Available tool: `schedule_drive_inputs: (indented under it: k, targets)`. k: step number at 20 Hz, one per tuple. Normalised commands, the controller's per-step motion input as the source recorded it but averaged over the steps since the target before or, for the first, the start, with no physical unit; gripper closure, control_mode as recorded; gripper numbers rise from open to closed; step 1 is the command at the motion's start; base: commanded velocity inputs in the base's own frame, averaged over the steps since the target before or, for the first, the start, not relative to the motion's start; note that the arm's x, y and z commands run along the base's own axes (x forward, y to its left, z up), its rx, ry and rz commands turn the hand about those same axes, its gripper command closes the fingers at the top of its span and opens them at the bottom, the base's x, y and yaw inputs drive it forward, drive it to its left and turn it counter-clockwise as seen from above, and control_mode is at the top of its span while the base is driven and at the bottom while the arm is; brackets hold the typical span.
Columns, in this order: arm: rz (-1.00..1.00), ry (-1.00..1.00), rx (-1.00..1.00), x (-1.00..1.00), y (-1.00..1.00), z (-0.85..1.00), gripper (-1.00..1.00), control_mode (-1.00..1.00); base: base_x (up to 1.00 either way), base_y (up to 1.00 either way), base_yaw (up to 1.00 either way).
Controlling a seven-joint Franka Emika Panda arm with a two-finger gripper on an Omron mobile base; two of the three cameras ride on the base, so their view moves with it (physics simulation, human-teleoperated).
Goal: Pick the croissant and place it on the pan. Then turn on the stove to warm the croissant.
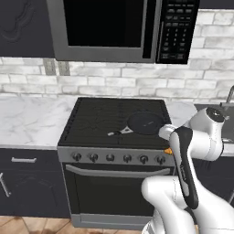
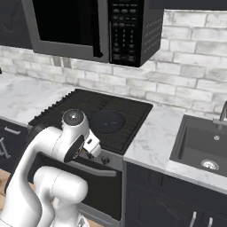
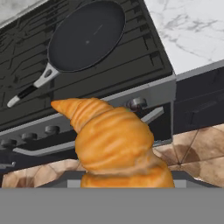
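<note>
Golden, ridged croissant (image 3: 116, 144) sits pinched in our gripper (image 3: 124, 181), out front of the stove (image 3: 87, 109); the round black pan (image 3: 86, 35) waits at eleven o'clock on dark grates.

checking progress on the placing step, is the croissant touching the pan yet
Apart. In the hand view the croissant sits close to the camera, out in front of the stove's knob panel, while the pan lies empty on the grates beyond it.

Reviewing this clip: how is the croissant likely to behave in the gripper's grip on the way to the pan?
The croissant looks small beside the pan, so probably light. Its ridged, tapering crescent may pivot or slip. Flaky pastry likely crushes if squeezed hard.
</note>
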Motion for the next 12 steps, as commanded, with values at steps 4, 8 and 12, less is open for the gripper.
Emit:
schedule_drive_inputs:
  k: [4, 8, 12]
  targets:
    - [0.0, 0.0, 0.0, 0.0, 0.0, 0.0, 1.0, 1.0, 0.0, 0.5, 0.0]
    - [0.0, 0.0, 0.0, 0.0, 0.0, 0.0, 1.0, 1.0, 0.0, 0.39, 0.0]
    - [0.0, 0.0, 0.0, 0.0, 0.0, 0.0, 1.0, 1.0, 0.0, 0.35, 0.01]
